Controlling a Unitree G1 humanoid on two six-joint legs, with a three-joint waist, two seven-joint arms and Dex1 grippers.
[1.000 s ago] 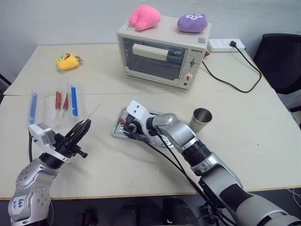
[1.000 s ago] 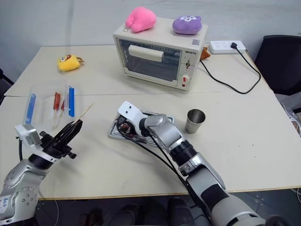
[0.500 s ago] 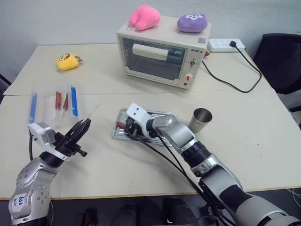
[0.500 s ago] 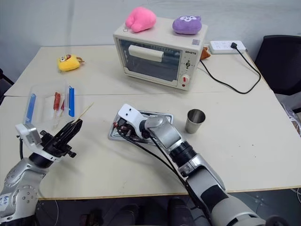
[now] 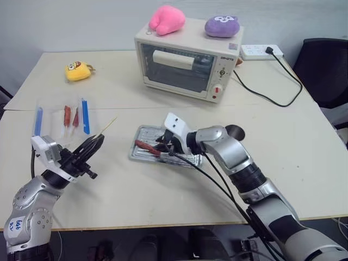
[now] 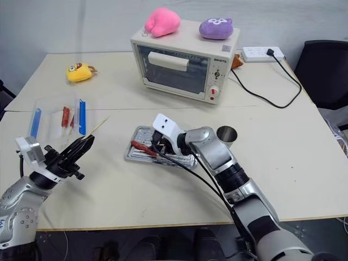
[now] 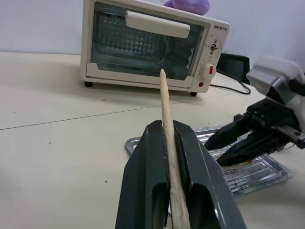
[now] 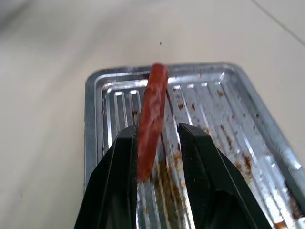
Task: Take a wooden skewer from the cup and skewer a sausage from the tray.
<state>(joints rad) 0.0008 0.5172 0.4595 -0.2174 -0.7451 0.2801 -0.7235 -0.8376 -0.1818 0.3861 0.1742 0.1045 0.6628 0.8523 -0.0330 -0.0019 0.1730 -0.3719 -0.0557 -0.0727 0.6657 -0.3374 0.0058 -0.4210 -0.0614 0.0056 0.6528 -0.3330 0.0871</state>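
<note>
— While the right gripper (image 8: pixel 155 143) hung over the tray (image 5: pixel 142 154), what did the containers hold?
— The tray, near the table's centre, carried one sausage and brown grease smears on its ridges. The sausage (image 8: pixel 151 117) lay free of the right gripper's two black fingers, at the tray's nine o'clock end. The cup (image 6: pixel 227 134) stood at three o'clock of the tray, half hidden behind the right forearm; I could not tell what was in it. A clear box with blue sides (image 5: pixel 61 120), at nine o'clock of the tray, held two reddish sausages on sticks.
— And the skewer?
— One wooden skewer (image 7: pixel 167 129) was clamped tight in the left gripper (image 5: pixel 93 147), at about eight o'clock of the tray, its tip pointing up towards the toaster oven (image 5: pixel 186 63).
— Counts?
— One tray, one cup, one skewer in hand, one sausage on the tray, two more in the box.
— What else stood around?
— The oven at twelve o'clock bore a pink plush toy (image 5: pixel 167 19) and a purple plush toy (image 5: pixel 221 26). A yellow plush toy (image 5: pixel 78 70) lay at ten o'clock, a white power strip (image 5: pixel 261 51) at one o'clock with a black cord (image 5: pixel 272 98) across the table, and a black chair (image 5: pixel 326 70) at two o'clock. Bare tabletop lay between the skewer's tip and the sausage on the tray.
</note>
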